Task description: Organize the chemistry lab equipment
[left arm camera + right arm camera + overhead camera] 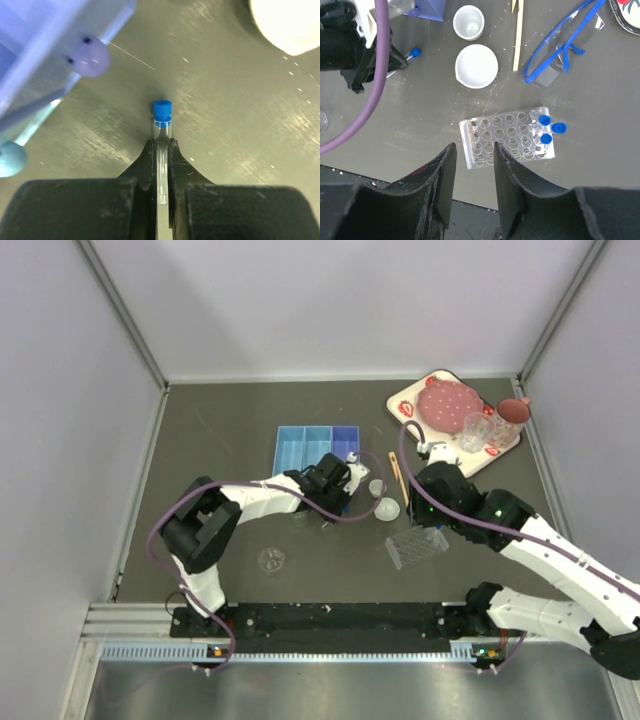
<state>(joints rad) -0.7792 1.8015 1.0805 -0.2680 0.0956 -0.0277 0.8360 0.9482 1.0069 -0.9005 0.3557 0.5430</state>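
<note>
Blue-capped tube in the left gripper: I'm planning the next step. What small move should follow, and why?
Probably lift the tube straight up. The left gripper is shut on its clear body, close above the table, and the well rack has free wells beside three capped tubes, so it looks like the likely destination.

Top view overhead, looking down, left wrist near, right wrist higher (both catch the tube (162,117))
</note>
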